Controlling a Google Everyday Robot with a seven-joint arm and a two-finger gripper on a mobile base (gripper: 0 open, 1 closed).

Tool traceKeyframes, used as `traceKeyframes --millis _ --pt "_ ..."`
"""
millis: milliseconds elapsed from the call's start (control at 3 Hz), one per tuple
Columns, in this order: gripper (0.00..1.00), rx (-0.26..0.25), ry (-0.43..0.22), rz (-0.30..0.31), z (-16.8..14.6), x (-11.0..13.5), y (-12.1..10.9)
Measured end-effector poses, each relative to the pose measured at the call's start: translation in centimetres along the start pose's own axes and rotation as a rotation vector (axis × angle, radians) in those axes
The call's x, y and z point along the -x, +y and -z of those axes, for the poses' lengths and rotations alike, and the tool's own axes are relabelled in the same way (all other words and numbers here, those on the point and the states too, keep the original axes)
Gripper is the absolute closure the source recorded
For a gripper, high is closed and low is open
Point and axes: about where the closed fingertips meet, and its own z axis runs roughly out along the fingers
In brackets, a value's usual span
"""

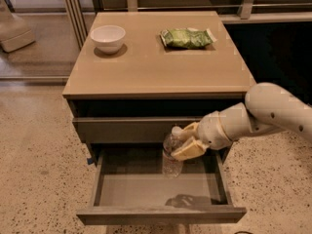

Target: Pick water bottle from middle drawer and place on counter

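Note:
The water bottle (172,156), clear ribbed plastic, hangs upright above the grey floor of the open middle drawer (161,191). My gripper (183,141) is shut on its upper part, the tan fingers (190,149) clamped on either side near the neck. The cap is visible beside the fingers. The bottle's base is clear of the drawer floor, and its shadow lies on the floor below. The arm comes in from the right. The tan counter (156,65) is above, its front edge just over the gripper.
A white bowl (107,37) stands at the counter's back left and a green snack bag (187,37) at its back right. A closed drawer front (126,129) sits just above the open drawer, right behind the bottle. Speckled floor surrounds the cabinet.

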Motion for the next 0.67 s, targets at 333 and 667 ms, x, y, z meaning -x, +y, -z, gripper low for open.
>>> traceKeyframes --millis 333,667 --pt "1.0 -0.031 0.03 0.036 4.31 5.82 0.51" --pt "1.0 -0.035 0.032 0.043 4.79 6.47 0.66"
